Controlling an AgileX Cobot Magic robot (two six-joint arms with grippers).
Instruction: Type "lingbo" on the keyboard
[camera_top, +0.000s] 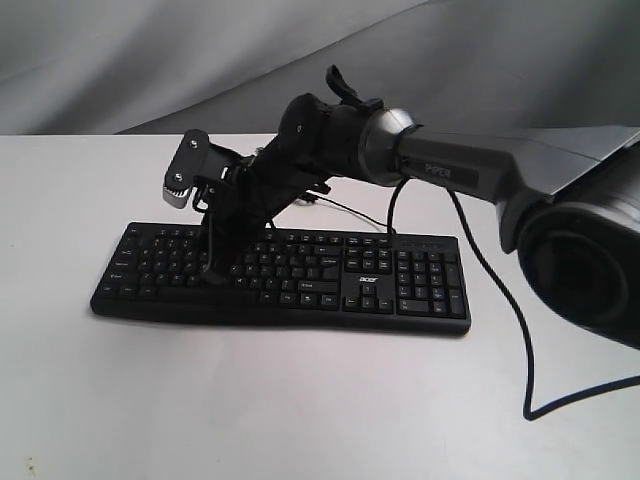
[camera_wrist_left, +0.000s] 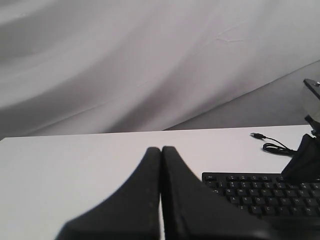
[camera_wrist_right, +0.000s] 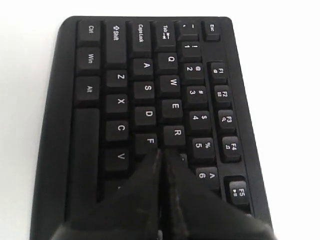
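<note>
Around: white table (camera_top: 250, 400), grey draped cloth backdrop (camera_top: 150, 60). Long black plastic keyboard with number pad (camera_top: 330, 285) lies flat mid-table, thin black USB cable (camera_wrist_left: 272, 145) trailing behind it. Thick black arm cable (camera_top: 515, 320) loops over table at right. Nothing blocks keys.

Right gripper (camera_wrist_right: 161, 152): fingers pressed together, empty, tips down at letter keys just beside F and R; exact key hidden.

Left gripper (camera_wrist_left: 161, 149): clenched, empty, over bare table beside keyboard's end.

Grey-black right arm (camera_top: 450, 165) reaches across from right, wrist angled steeply down.
</note>
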